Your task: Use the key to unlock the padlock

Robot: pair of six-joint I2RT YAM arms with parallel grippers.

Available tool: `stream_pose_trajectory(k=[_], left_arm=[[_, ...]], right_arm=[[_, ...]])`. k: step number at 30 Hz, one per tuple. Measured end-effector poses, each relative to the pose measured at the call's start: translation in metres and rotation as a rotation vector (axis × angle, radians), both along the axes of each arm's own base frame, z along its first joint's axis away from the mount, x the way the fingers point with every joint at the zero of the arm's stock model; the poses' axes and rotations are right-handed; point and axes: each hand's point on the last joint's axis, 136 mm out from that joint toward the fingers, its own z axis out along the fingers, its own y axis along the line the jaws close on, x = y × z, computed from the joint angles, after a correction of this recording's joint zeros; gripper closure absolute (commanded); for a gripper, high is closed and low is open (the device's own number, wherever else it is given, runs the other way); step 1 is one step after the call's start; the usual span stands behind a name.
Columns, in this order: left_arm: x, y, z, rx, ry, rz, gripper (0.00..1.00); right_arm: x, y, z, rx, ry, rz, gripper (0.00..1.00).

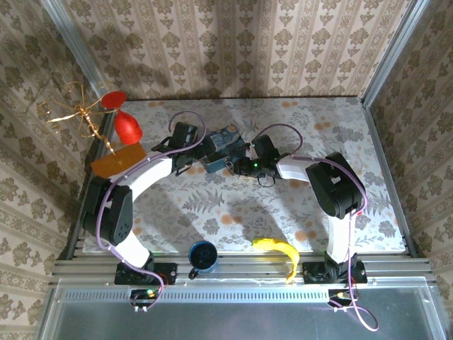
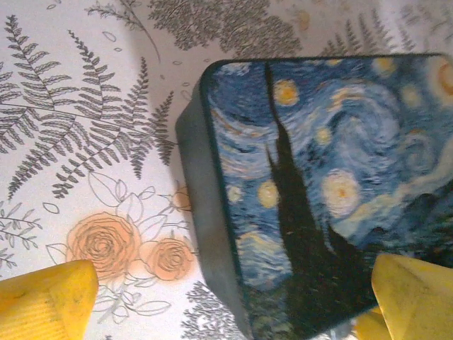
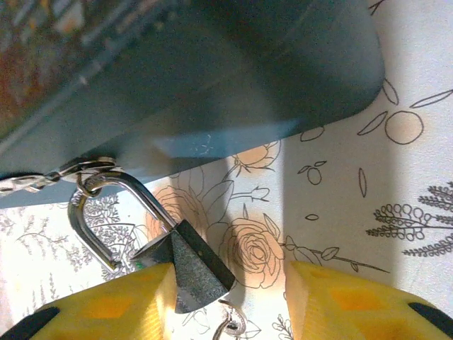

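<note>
1. Two arms reach inward and meet at the blue painted tin (image 1: 225, 142) near the middle of the floral surface (image 1: 212, 212).
2. Left jaws: spread wide, holding nothing; the yellow fingers (image 2: 46, 297) stand either side of one corner of the tin.
3. Right jaws: parted, not clamped; the padlock (image 3: 191, 273) lies between them, its body against one finger with a gap to the other.
4. Padlock position: just beside the tin's side wall, its shackle (image 3: 150, 200) looped through a metal ring (image 3: 88, 170) there.
5. Near edge: a blue mug (image 1: 203, 255) and a banana (image 1: 279, 249).
</note>
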Motion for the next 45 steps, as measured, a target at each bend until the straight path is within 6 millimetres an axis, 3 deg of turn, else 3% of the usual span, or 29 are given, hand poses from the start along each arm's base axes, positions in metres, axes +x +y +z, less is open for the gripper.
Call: stream_pose_trajectory(k=[4, 12, 17, 26, 31, 37, 41, 45], left_arm=[[0.004, 0.000, -0.011, 0.049, 0.026, -0.026, 0.00], [0.008, 0.000, -0.013, 0.087, 0.026, -0.048, 0.00], [0.009, 0.003, -0.021, 0.100, 0.043, -0.044, 0.00], [0.015, 0.015, -0.024, 0.106, 0.049, -0.014, 0.00], [0.015, 0.015, -0.024, 0.107, 0.048, -0.013, 0.00], [0.015, 0.015, -0.024, 0.108, 0.048, -0.012, 0.00], [0.015, 0.016, -0.024, 0.110, 0.046, -0.009, 0.00], [0.017, 0.019, -0.024, 0.113, 0.046, -0.001, 0.00]], right_arm=[[0.003, 0.003, 0.000, 0.012, 0.000, 0.020, 0.56], [0.005, 0.008, 0.000, 0.032, 0.003, 0.046, 0.56], [0.005, 0.012, 0.003, 0.053, -0.003, 0.064, 0.48], [0.003, 0.017, 0.002, -0.011, -0.039, 0.091, 0.48], [0.001, 0.030, -0.001, -0.110, -0.077, 0.112, 0.58], [0.000, 0.033, -0.003, -0.125, -0.086, 0.096, 0.68], [0.000, 0.035, -0.003, -0.100, -0.090, 0.082, 0.91], [-0.002, 0.035, -0.001, -0.084, -0.095, 0.063, 0.92]])
